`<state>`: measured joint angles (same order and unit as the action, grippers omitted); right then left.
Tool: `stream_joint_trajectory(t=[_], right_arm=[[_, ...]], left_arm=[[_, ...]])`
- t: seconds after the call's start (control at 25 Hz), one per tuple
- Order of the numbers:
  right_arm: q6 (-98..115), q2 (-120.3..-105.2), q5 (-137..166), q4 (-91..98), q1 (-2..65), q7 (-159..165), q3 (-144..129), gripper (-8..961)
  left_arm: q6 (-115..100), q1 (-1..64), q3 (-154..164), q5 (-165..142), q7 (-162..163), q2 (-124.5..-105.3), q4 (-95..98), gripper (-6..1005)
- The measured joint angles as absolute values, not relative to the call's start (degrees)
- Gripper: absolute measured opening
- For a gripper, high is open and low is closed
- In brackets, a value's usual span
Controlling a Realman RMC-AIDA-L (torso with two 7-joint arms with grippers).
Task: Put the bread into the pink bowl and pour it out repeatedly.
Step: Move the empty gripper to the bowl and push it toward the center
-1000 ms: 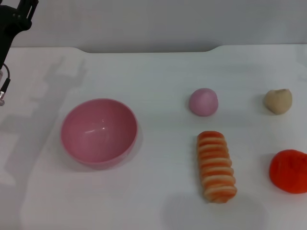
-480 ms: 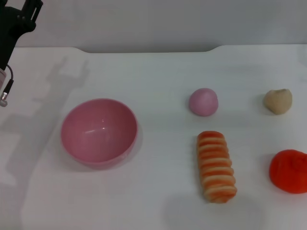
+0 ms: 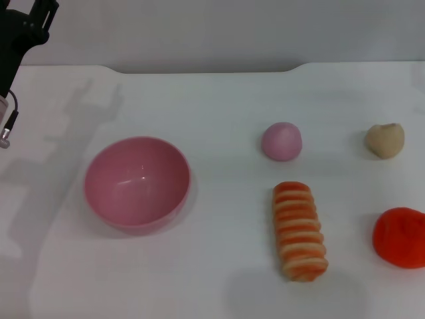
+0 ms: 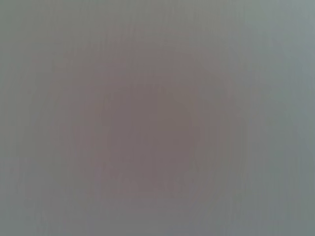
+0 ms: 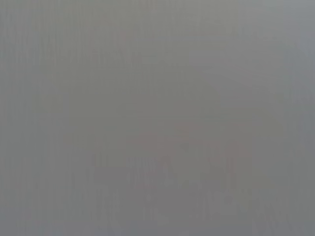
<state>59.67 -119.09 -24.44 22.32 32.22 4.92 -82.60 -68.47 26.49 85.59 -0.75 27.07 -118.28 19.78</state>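
Here we have the bread (image 3: 299,230) lying on the white desk (image 3: 219,100), striped side up, on the robot's right half of the work area. Its long axis runs roughly from near to far, tilted only slightly, so its two long flanks face left and right. The pink bowl (image 3: 137,183) stands upright and empty, well apart from the loaf on the robot's left side, with bare desk between them.

Around the bread sit three things that are not part of the job: a small pink ball (image 3: 281,141) just beyond its far end, a tan lump (image 3: 384,140) farther off to the right, and a red-orange lump (image 3: 400,237) beside it at the right edge.

Of the arms we see little. The left claw (image 3: 23,30) shows only as a dark body at the far left corner, raised well clear of the bowl, and we cannot tell whether its fingers are spread or closed. The right claw does not appear in the head view at all, and both wrist views show only a featureless grey field.

We judge that nothing of the task is done yet: the loaf is untouched and the bowl holds nothing. The bread lies on the right side, far across the desk from the left claw, so the right arm looks the better placed for the pickup. A grasp across the short width, fingers closing on the two long flanks, would suit how it lies, while the left arm stands nearer the bowl for tipping it.
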Motion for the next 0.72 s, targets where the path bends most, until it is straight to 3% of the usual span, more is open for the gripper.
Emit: stream_joint_trajectory(t=[0.72], right_arm=[[59.7, -119.09, -24.4, 22.3, 32.4, 4.9, -81.8, 634]], left_arm=[[-68.5, 26.8, 85.6, -0.8, 27.1, -118.29, 19.9, 627]])
